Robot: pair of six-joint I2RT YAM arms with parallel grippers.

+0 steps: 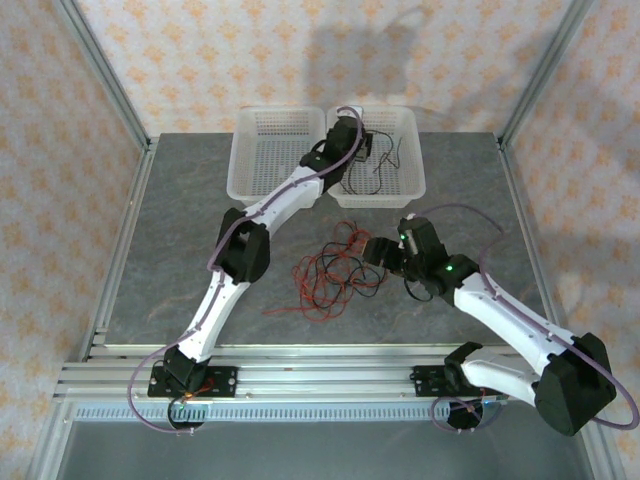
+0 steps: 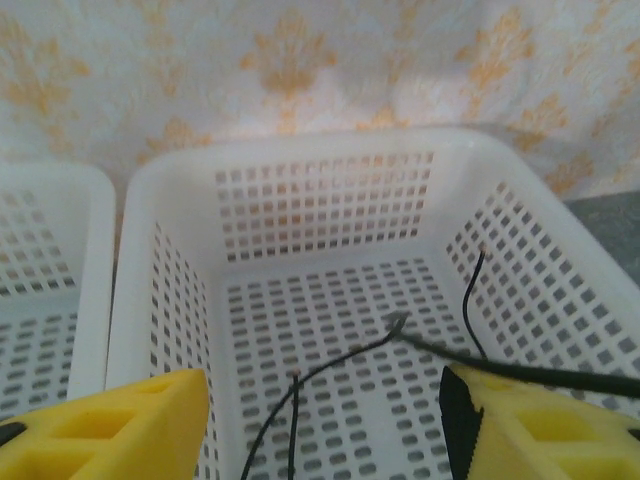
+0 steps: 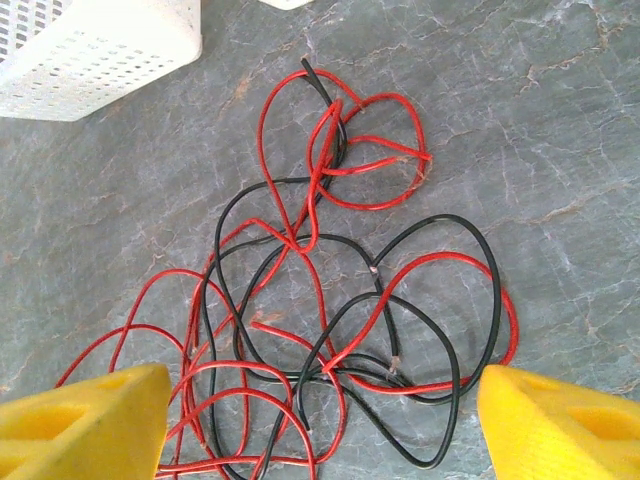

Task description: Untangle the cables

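Thin red and black cables [image 3: 300,243] lie tangled on the grey tabletop [image 3: 560,120] near the white perforated plastic basket [image 2: 300,150], some inside it; left pincer [image 2: 320,400] and right pincer [image 3: 325,400] both gape empty; likely light, limp: pinch an outer loop

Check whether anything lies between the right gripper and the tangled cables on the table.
Nothing visible does. The right gripper hangs open right over the cables on the table; the basket stands apart from them.

Grey table [image 1: 190,230], two baskets [image 1: 245,190], tangled cables [image 1: 333,265]
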